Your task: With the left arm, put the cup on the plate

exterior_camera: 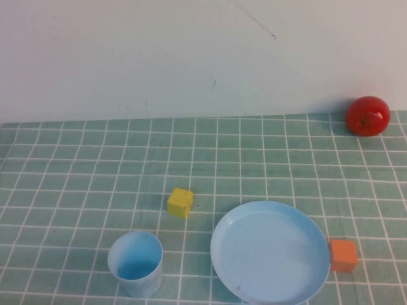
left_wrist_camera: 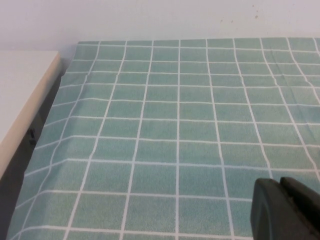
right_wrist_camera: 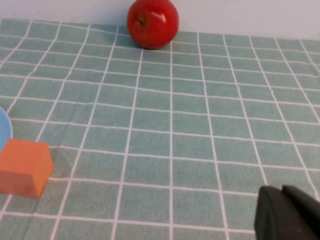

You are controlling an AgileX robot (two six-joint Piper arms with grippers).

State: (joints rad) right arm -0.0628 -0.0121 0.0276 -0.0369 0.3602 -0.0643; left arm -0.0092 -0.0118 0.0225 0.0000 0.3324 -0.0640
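On the left of the plate (exterior_camera: pixel 270 253), near the front edge of the green checked tablecloth (exterior_camera: pixel 76 171), the cup (exterior_camera: pixel 135 263) stands upright with its open mouth up. It is apart from the plate and does not touch it; a strip of cloth shows between them. Behind the gap between cup and plate lies a small yellow cube (exterior_camera: pixel 180 202), near the plate's far-left rim but not touching it. The plate lies flat on the cloth and nothing rests on it. Just beside the plate's right rim sits an orange cube (exterior_camera: pixel 344 255); in the high view I cannot tell whether the two touch. Far behind the plate and to its right, a red apple (exterior_camera: pixel 367 115) stands at the foot of the white wall (exterior_camera: pixel 159 51).

Neither arm shows in the high view. In the left wrist view only a dark part of the left gripper (left_wrist_camera: pixel 286 210) shows at the corner, over bare cloth; its fingers are shut on nothing. In the right wrist view the right gripper (right_wrist_camera: pixel 286 214) shows the same way, over cloth with the orange cube and the apple in sight, and it is also shut on nothing.
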